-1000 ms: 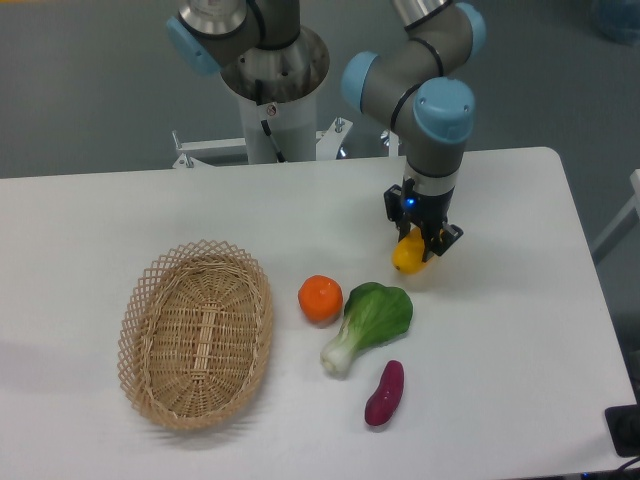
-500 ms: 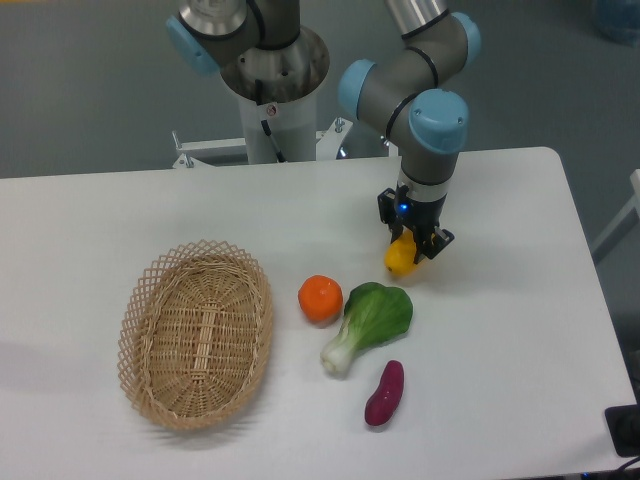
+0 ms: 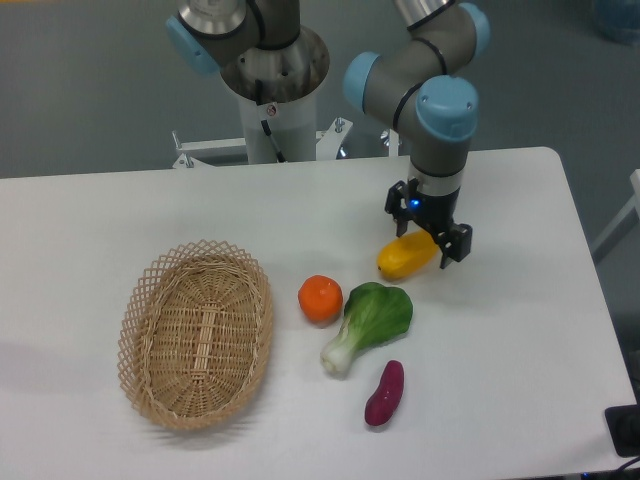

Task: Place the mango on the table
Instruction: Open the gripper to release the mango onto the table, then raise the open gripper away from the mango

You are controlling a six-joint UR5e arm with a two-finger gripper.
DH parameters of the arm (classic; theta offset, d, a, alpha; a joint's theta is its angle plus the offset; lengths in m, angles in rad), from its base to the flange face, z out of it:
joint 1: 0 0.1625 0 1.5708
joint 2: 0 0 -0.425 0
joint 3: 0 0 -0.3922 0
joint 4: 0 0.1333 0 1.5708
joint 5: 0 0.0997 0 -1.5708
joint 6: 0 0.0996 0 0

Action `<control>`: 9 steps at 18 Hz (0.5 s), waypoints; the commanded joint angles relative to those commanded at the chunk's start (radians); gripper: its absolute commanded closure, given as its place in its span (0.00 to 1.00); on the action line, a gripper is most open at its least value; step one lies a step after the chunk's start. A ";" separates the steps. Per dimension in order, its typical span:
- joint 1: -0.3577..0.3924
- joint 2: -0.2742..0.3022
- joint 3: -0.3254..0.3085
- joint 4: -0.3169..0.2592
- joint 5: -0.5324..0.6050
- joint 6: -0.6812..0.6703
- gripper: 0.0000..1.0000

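Mango [image 3: 406, 257] lying on white bench [image 3: 520, 330], just above green vegetable [image 3: 372, 322]. Hand [image 3: 430, 232] hanging open over its right end (apparently gripping nothing). We are advising straight upward retreat, avoiding nudging fruit.

Behind my table [image 3: 150, 215] the floor [image 3: 90, 90] runs dull grey-green under even, soft light. A white pedestal [image 3: 275, 100] stands on a metal base plate [image 3: 215, 150]. Something dark blue [image 3: 618, 18] sits top right.
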 joint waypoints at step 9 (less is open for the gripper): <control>-0.006 0.012 0.239 -0.311 0.002 -0.002 0.00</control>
